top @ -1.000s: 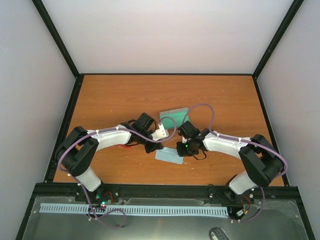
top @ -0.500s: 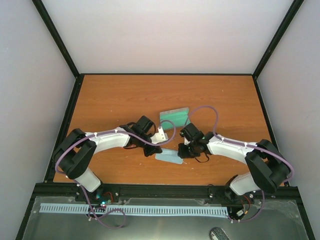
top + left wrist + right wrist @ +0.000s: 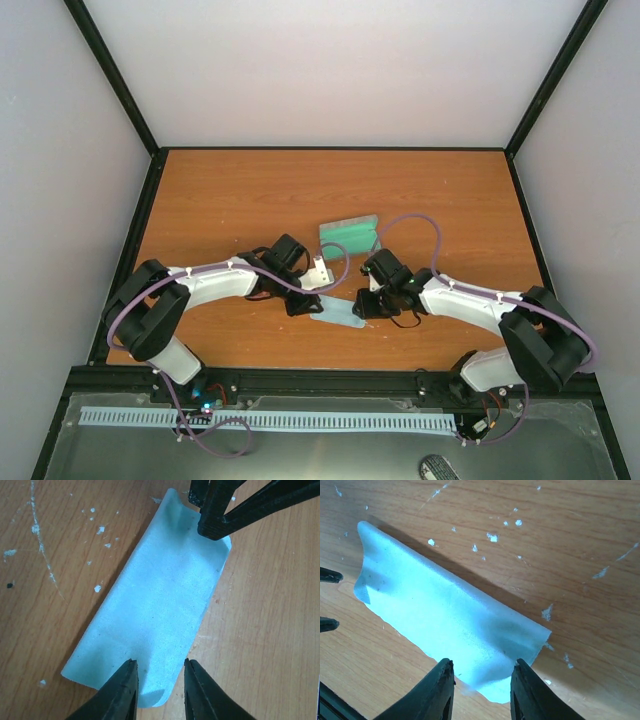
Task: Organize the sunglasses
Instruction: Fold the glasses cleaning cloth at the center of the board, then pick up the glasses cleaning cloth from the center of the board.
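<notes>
The light blue cloth point(image 3: 338, 312) lies flat on the wooden table between both grippers, one long edge curled up. My left gripper point(image 3: 306, 301) is open over the cloth's left end; in the left wrist view the cloth point(image 3: 160, 600) reaches between its fingertips point(image 3: 157, 672). My right gripper point(image 3: 364, 306) is open over the cloth's right end point(image 3: 455, 620), its fingertips point(image 3: 482, 667) astride the corner. The right gripper's fingers point(image 3: 220, 515) show at the top of the left wrist view. The sunglasses do not show in any view.
The grey case point(image 3: 350, 236), open with its green inside up, lies just behind the grippers. The table point(image 3: 220, 200) is bare wood with white specks. Black frame posts run along the table's edges.
Both grippers have moved nearer to the two ends of the blue cloth. The case has not moved.
</notes>
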Robot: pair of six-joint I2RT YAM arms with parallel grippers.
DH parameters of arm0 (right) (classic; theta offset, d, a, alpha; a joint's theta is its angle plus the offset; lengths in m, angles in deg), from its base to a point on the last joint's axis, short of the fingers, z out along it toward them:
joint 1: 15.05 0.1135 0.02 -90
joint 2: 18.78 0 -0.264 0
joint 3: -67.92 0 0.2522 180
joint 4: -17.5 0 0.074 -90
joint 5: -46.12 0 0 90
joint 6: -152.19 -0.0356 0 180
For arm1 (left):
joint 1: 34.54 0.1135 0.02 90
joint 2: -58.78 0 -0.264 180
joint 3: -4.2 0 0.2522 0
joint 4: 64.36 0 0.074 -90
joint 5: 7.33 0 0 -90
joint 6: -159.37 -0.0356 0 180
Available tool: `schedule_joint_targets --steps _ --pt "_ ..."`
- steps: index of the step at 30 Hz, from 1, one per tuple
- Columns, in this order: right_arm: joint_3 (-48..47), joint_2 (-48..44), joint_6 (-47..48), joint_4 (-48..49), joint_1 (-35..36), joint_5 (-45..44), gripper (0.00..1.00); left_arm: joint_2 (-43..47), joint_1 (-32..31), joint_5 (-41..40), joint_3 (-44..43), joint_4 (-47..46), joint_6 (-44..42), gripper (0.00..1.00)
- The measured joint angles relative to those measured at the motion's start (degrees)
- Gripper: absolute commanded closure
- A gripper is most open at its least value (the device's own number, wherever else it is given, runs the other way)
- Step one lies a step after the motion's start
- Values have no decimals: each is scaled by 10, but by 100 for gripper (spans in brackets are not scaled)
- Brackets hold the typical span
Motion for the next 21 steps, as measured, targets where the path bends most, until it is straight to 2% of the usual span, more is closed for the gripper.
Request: schedule_joint_targets --steps 5,7,11,16,21 --pt "2 -5 -4 3 1 4 69 4 0 0 2 1 0 72" --pt "2 -13 -4 2 2 2 60 7 -1 -1 3 2 0 72" --pt "0 -43 -12 -16 4 -33 51 19 -1 -24 4 -2 0 73" --pt "-13 -59 -23 -50 3 -92 51 27 -2 -55 2 -14 1 74" --pt "-24 4 -22 -58 3 -96 50 24 -1 -67 1 -16 6 75"
